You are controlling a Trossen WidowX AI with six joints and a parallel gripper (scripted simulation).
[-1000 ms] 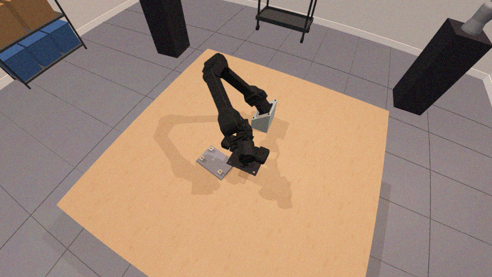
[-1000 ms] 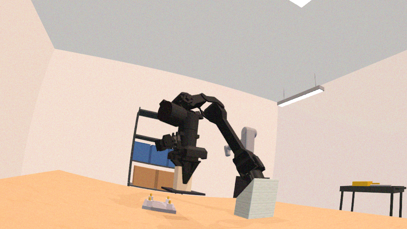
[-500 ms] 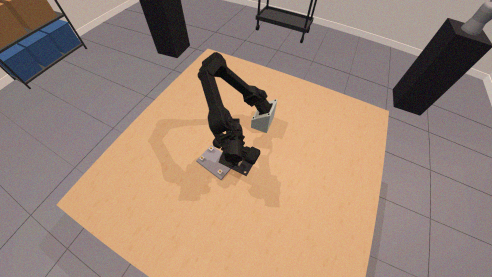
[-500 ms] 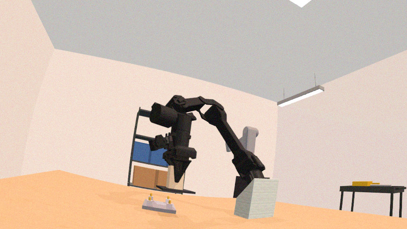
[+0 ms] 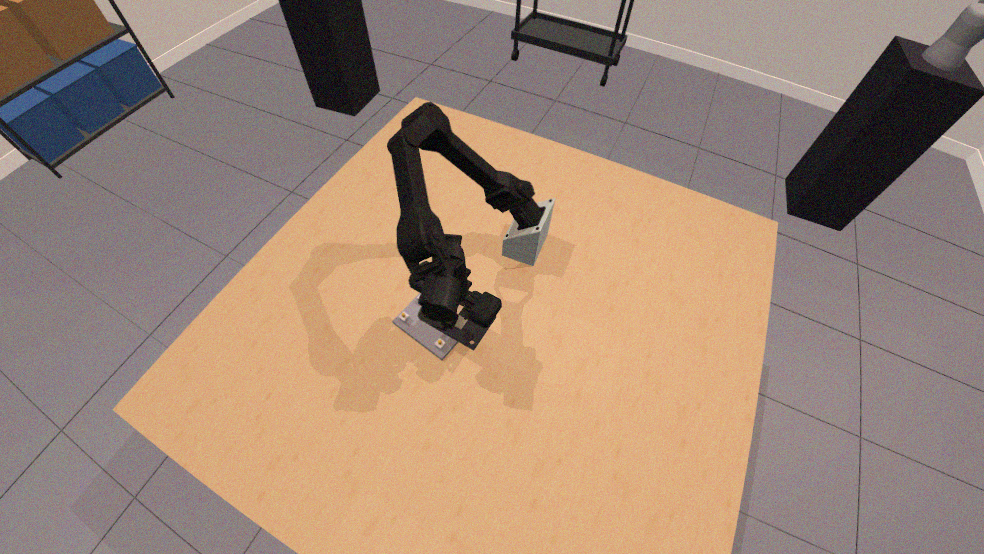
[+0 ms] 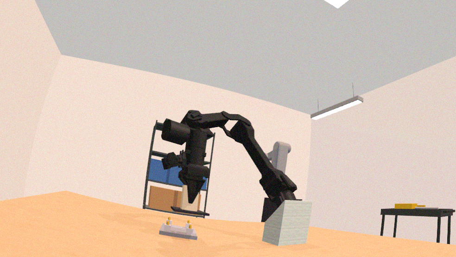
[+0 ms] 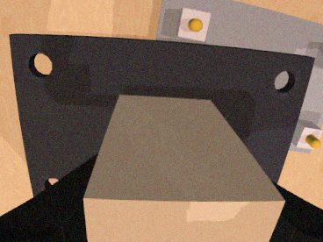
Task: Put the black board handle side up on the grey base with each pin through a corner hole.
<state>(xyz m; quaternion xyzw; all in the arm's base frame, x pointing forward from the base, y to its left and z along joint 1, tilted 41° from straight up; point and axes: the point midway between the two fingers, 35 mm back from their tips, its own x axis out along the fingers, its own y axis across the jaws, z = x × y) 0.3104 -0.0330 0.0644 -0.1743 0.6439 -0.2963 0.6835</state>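
Gripping the handle (image 6: 186, 201) (image 7: 184, 149), the part-open gripper (image 6: 191, 201) holds the board (image 5: 475, 336) (image 6: 204, 213) (image 7: 145, 66) handle side up above the table (image 5: 619, 412) (image 6: 95, 229), apart from the base (image 5: 425, 337) (image 6: 178, 234) (image 7: 259, 17)

In my views, the flat black rectangular board (image 5: 479, 335) (image 6: 201, 213) (image 7: 175, 66), beige block handle (image 6: 188, 199) (image 7: 184, 153) uppermost, is held above the table, partly overlapping the grey rectangular base (image 5: 426, 338) (image 6: 177, 234) (image 7: 259, 19), which rests on the table, its gold-tipped white posts upright.
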